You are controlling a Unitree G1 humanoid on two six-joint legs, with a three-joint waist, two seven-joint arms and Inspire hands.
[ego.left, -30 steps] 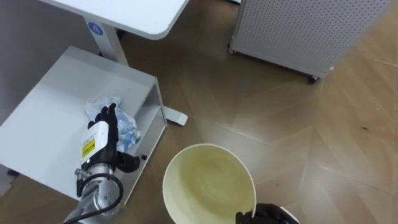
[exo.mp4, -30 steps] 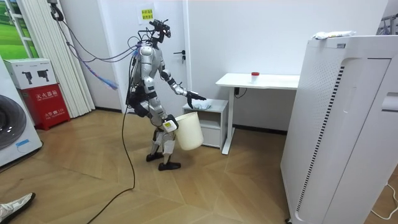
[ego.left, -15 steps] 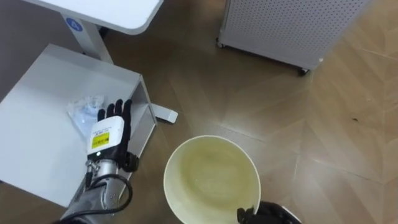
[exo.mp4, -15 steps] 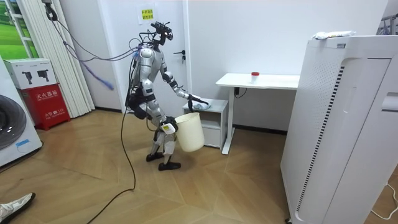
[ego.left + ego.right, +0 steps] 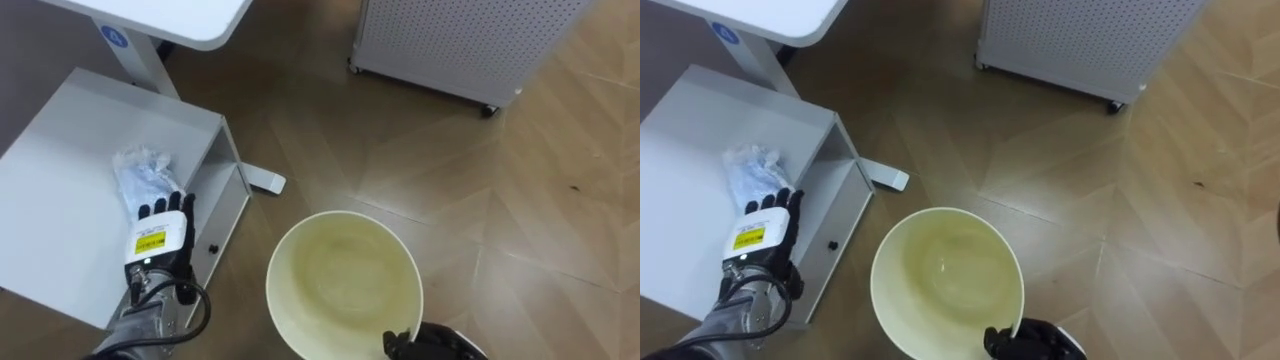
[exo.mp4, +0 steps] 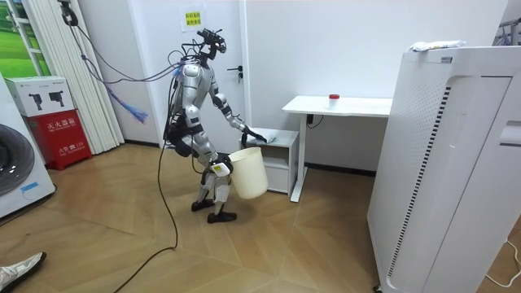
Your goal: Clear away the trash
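- A low white cabinet (image 5: 60, 190) stands at the far left, its flat top under the head camera and its open side facing the wooden floor (image 5: 520, 200).
- The garbage, a crumpled clear wrapper (image 5: 138, 175), lies on the cabinet top near its right edge.
- The robot's left hand (image 5: 160, 238) reaches in from the lower left, palm down. Its fingers are straight and spread, gripping nothing, and the fingertips (image 5: 165, 207) just reach the near end of the wrapper.
- A white desk (image 5: 170, 12) juts in at the top, its leg coming down behind the cabinet.
- A cream pail (image 5: 340, 280) hangs below centre over the floor, mouth up. Nothing can be made out inside it.
- The right hand (image 5: 420, 345), dark and low at the frame's bottom edge, has its fingers curled over the pail's near rim and holds it up.
- A perforated white unit (image 5: 450, 40) on small castors stands at the upper right.
- In the room view the robot stands on bent knees facing the cabinet beside the desk. Its left arm is stretched out over the cabinet top and the pail is held at knee height on its other side.
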